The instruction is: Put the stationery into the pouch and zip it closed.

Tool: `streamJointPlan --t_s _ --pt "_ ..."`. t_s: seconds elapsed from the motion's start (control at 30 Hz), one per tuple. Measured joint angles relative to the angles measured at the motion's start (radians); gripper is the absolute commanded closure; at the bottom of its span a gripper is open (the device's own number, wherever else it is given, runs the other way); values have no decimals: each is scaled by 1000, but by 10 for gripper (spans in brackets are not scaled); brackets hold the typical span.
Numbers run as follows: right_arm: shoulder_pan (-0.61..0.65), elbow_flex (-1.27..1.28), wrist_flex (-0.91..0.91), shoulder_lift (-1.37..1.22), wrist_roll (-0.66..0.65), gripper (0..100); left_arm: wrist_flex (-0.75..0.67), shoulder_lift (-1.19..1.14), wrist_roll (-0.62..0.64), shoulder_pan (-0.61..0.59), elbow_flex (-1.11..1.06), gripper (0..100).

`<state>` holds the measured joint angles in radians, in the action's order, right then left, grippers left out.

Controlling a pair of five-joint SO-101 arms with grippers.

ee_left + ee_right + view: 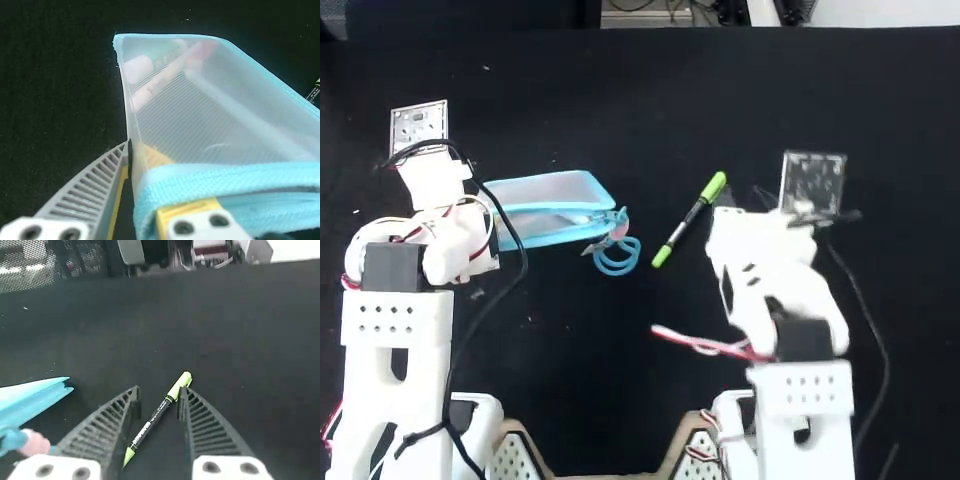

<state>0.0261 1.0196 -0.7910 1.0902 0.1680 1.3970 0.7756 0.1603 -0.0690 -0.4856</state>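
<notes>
Plainly, the left gripper [134,150] is clamped on one end of the pouch [210,125]. Its ribbed grey finger presses the translucent wall from one side and the yellow-padded one from the other, with the teal zip band running between them. Through that wall a few pens show as pale, blurred shapes, and I cannot tell whether the zip is drawn. In the high view the pouch [555,205] is held up above the black table [650,110] before the left arm. At its far end, touching it, are a pink tag [617,232] and a tangle of blue loops [617,255]. The green pen [688,220] lies on the cloth well apart from the pouch, slanted. The right gripper [159,391] is part open well above the table — not yet around the pen, neither finger touching the barrel — holding nothing.
</notes>
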Motion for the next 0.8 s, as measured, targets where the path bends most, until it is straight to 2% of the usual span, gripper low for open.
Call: streamJointPlan --t_s 0.33,0.53,0.67,0.8 --pt "0 -235 31 -614 152 874 0 0 0 0 0 966" --pt "-9 -391 40 -904 249 874 0 0 0 0 0 966" --pt "-11 -525 12 -1062 265 873 0 0 0 0 0 966" --pt "-11 -700 -86 -1201 269 797 0 0 0 0 0 966"
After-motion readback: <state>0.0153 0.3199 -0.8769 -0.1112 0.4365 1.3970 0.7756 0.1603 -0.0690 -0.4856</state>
